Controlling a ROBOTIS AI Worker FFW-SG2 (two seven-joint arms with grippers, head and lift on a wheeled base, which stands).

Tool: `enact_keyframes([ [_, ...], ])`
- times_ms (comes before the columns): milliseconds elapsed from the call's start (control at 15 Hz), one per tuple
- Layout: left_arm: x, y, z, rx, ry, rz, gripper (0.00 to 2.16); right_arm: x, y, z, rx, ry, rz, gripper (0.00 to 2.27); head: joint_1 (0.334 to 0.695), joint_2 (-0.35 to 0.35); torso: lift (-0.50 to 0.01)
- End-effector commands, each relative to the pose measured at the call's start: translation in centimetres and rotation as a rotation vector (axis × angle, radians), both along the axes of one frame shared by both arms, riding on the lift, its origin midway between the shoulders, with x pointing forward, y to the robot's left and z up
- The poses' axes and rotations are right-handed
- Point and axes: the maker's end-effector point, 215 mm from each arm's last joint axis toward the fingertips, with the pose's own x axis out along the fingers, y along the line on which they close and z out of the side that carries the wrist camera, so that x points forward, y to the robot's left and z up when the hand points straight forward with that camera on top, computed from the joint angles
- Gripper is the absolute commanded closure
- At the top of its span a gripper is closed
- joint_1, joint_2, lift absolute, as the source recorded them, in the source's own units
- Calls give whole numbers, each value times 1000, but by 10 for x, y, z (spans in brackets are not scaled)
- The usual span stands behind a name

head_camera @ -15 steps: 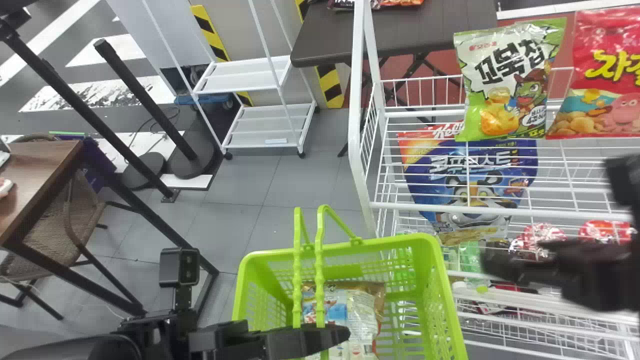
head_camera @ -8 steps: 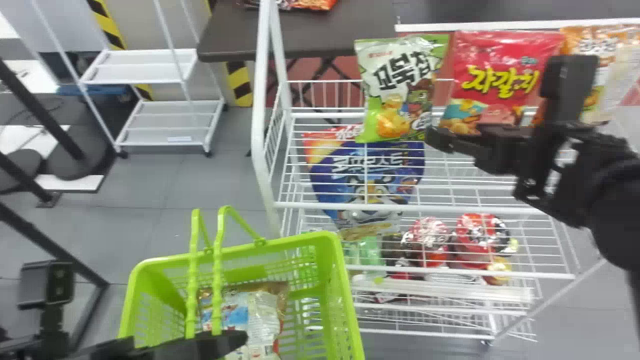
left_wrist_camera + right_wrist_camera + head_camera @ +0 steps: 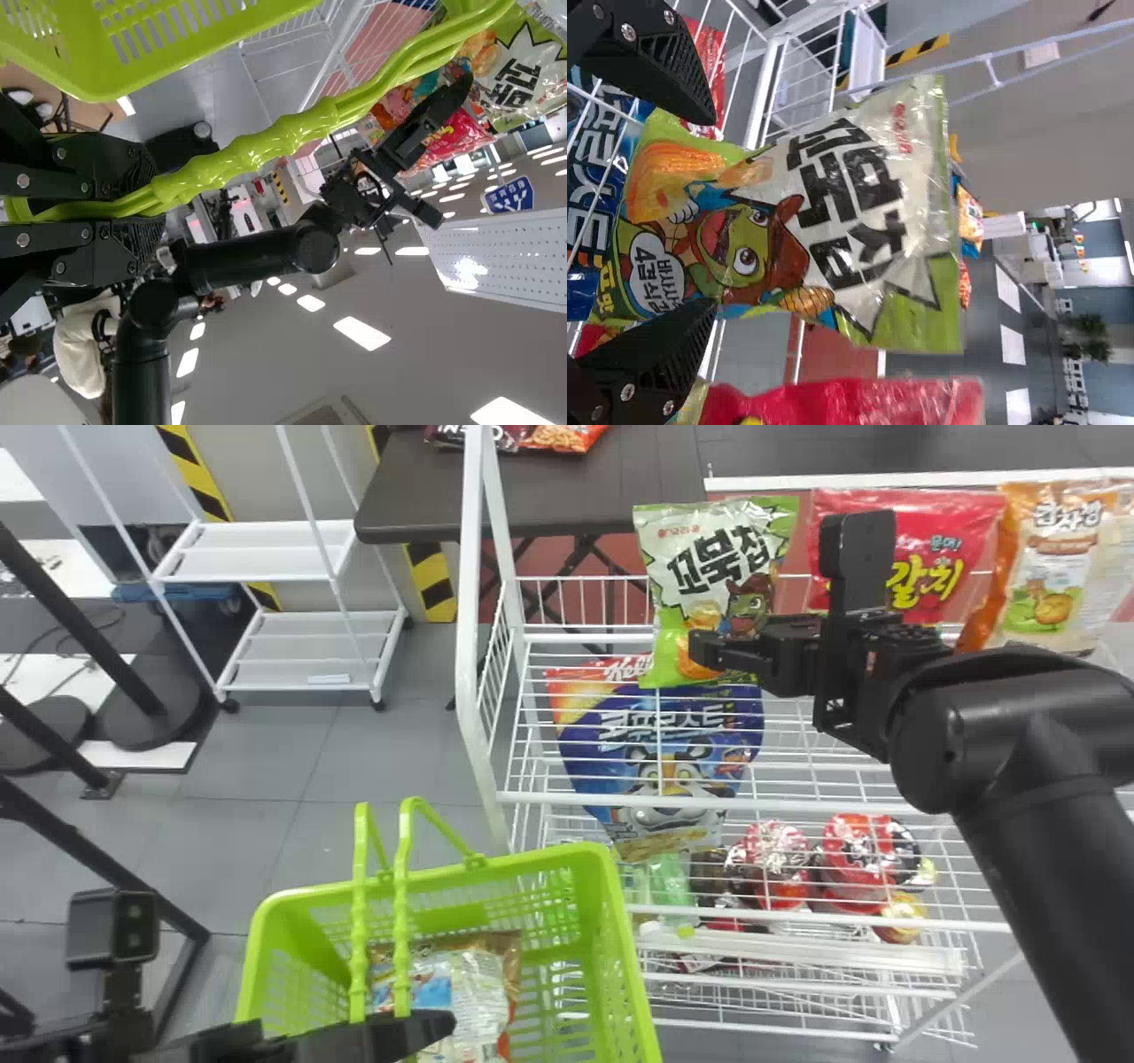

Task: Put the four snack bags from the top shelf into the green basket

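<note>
My left gripper (image 3: 407,1036) holds the handles of the green basket (image 3: 620,948); in the left wrist view the left gripper (image 3: 146,211) is closed around the green handles (image 3: 257,146). My right gripper (image 3: 700,651) is at the lower part of the green-and-white snack bag (image 3: 709,549) on the top shelf. In the right wrist view, the right gripper (image 3: 709,212) stands open, one finger to each side of the bag's (image 3: 859,195) lower part. Right of that bag stand a red bag (image 3: 943,527) and an orange bag (image 3: 1054,558). One snack bag (image 3: 474,992) lies inside the basket.
Beneath the top shelf's wires (image 3: 797,735) is a blue bag (image 3: 664,753), with red packages (image 3: 859,859) lower down. The rack's white post (image 3: 469,620) rises beyond the basket. A dark table (image 3: 549,487) is behind the rack.
The head view has swung to the right. My right gripper has come leftward, from the right edge, past the red bag to the green-and-white one. The left gripper keeps its hold on the handles.
</note>
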Motion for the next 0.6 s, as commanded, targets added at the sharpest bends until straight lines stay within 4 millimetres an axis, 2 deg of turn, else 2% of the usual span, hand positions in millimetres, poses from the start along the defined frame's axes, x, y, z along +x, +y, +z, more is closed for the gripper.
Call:
enact_keyframes([
  [0, 0, 1, 0, -8, 1, -5, 2148, 7, 7, -7, -67, -2, -1, 606, 695, 130, 0],
  [67, 0, 2, 0, -7, 2, -5, 2148, 10, 4, -7, -78, -3, -14, 1430, 695, 135, 0],
  [133, 0, 2, 0, -10, 4, -5, 2148, 13, 1, -7, -95, -8, -41, 2047, 695, 138, 0],
  [267, 0, 3, 0, -10, 5, -4, 2148, 13, 5, -4, -105, -36, -46, 2253, 695, 131, 0],
  [533, 0, 3, 0, -12, 6, -8, 2148, 5, 9, 8, -84, -89, -42, 2253, 695, 140, 0],
])
